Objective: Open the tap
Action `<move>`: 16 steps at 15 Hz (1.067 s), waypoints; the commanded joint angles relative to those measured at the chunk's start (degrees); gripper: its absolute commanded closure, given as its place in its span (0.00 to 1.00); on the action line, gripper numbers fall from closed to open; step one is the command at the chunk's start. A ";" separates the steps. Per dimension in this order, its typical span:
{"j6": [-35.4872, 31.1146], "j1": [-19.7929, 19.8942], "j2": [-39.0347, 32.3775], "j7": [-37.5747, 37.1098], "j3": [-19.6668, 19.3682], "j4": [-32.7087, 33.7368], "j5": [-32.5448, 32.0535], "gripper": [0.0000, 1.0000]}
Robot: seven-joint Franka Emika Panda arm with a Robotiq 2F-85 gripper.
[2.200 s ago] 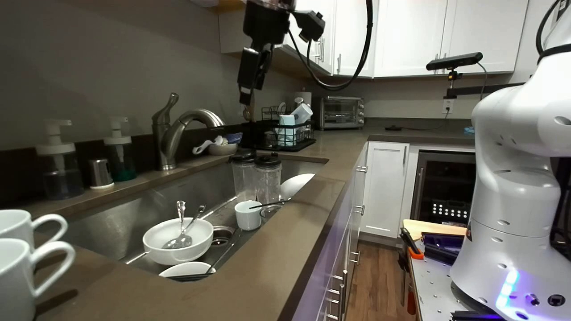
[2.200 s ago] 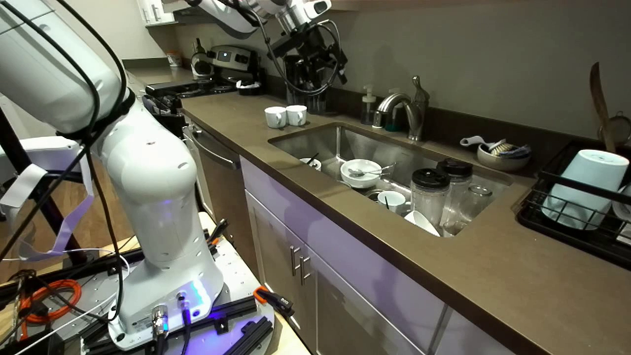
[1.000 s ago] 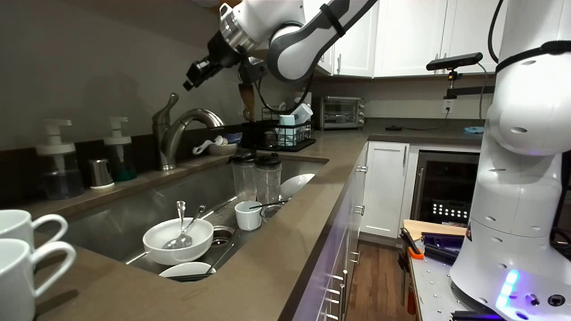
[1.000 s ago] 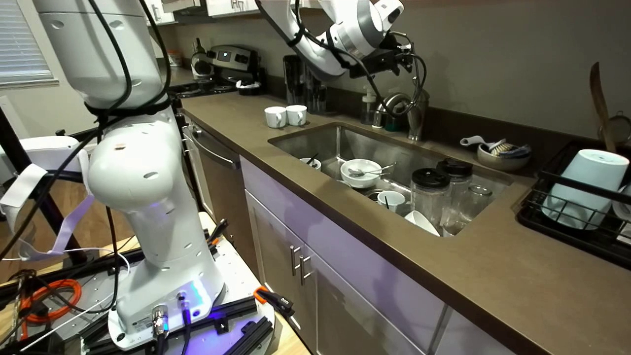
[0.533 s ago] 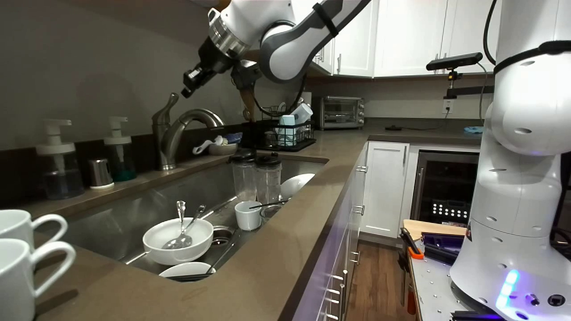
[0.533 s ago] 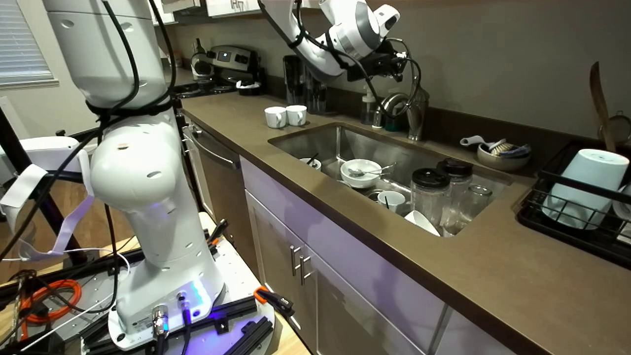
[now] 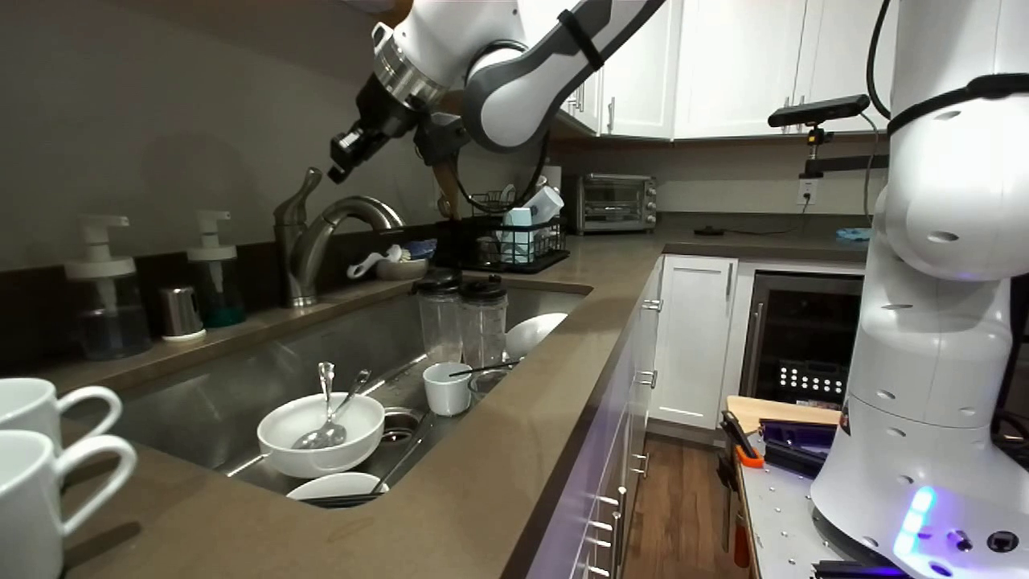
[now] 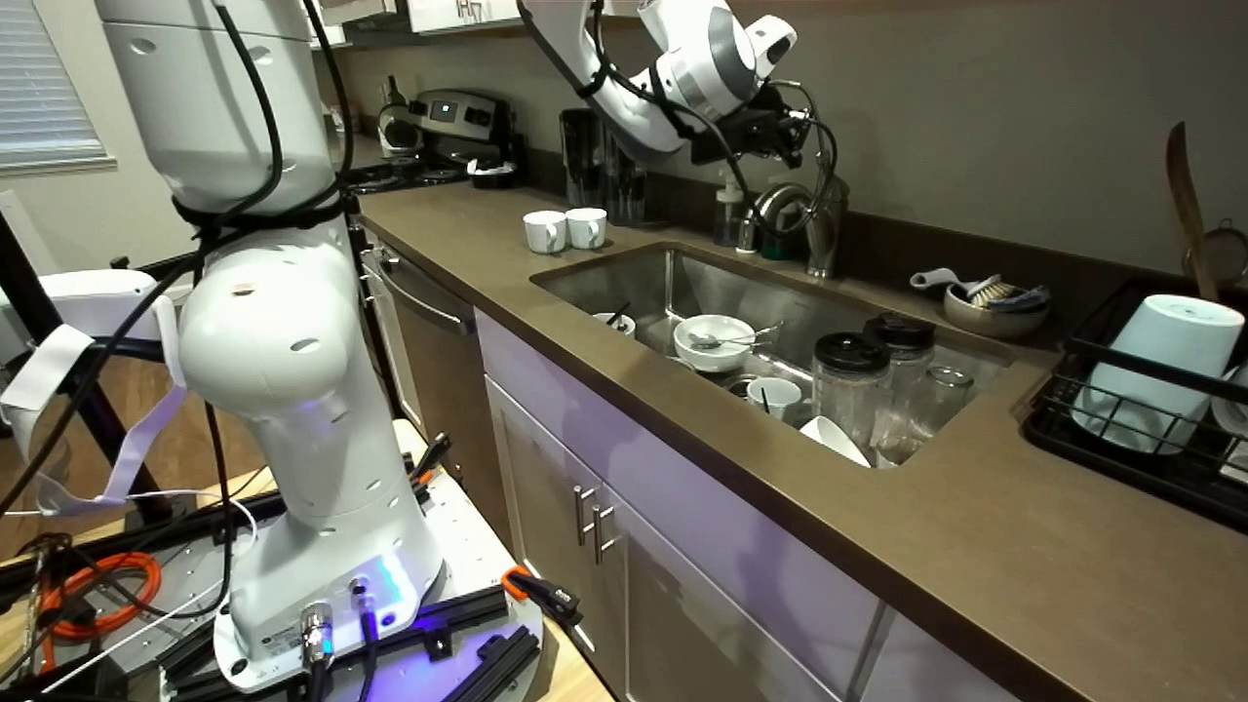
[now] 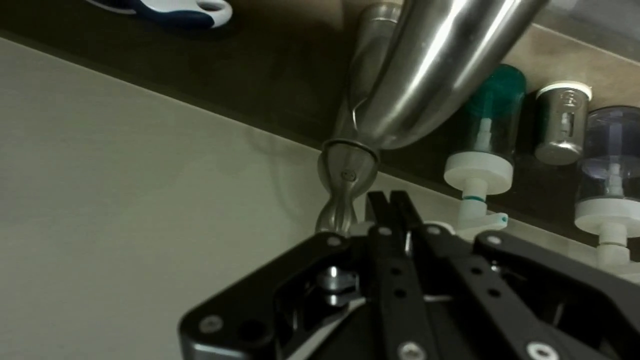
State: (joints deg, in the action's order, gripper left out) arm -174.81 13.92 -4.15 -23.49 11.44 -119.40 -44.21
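Wrist view: the gripper (image 9: 389, 196) is clenched, its two black fingers (image 9: 378, 206) side by side with a sliver between the tips. The tap (image 9: 402, 95) lies at 12 o'clock from them, its handle (image 9: 345, 186) just beside at 9 o'clock. In an exterior view a narrow gap seems to part the fingertips (image 7: 336, 173) from the handle, though depth is hard to judge. Between 2 and 3 o'clock are a pump bottle (image 9: 480, 162) and steel canister (image 9: 560, 129). Print on the robot's base (image 8: 327, 590) is too small to read.

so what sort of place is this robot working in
A kitchen, probably in a home, though that part is a guess: it has an undermount sink, a brushed-steel arched faucet behind it and a toaster oven.
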 commanded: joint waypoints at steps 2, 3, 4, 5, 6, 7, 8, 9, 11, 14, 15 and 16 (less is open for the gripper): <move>1.24 -0.50 -2.83 -0.86 -0.54 3.86 -2.07 0.96; 1.34 -0.54 -3.26 -0.66 -0.65 4.52 -2.25 0.96; 1.33 -0.53 -3.64 -0.42 -0.66 5.02 -2.11 0.97; 1.30 -0.53 -4.15 -0.28 -0.76 5.61 -2.15 0.96; 1.04 -0.45 -4.64 0.04 -0.70 6.08 -1.75 0.96; 1.16 -0.50 -4.96 -0.01 -0.78 6.60 -1.81 0.95; 0.90 -0.46 -5.41 0.12 -0.79 6.99 -1.68 0.95; 0.70 -0.43 -5.84 0.16 -0.85 7.42 -1.64 0.96; 0.40 -0.46 -6.65 -0.05 -1.08 8.27 -1.86 0.96; 0.23 -0.58 -7.67 -0.22 -1.54 9.48 -2.31 0.95; 0.13 -0.60 -7.94 -0.24 -1.70 9.84 -2.44 0.95; 0.28 -0.66 -8.05 -0.28 -1.90 10.03 -2.68 0.96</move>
State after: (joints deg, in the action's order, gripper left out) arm -174.81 13.92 -10.79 -23.46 10.46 -111.78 -44.77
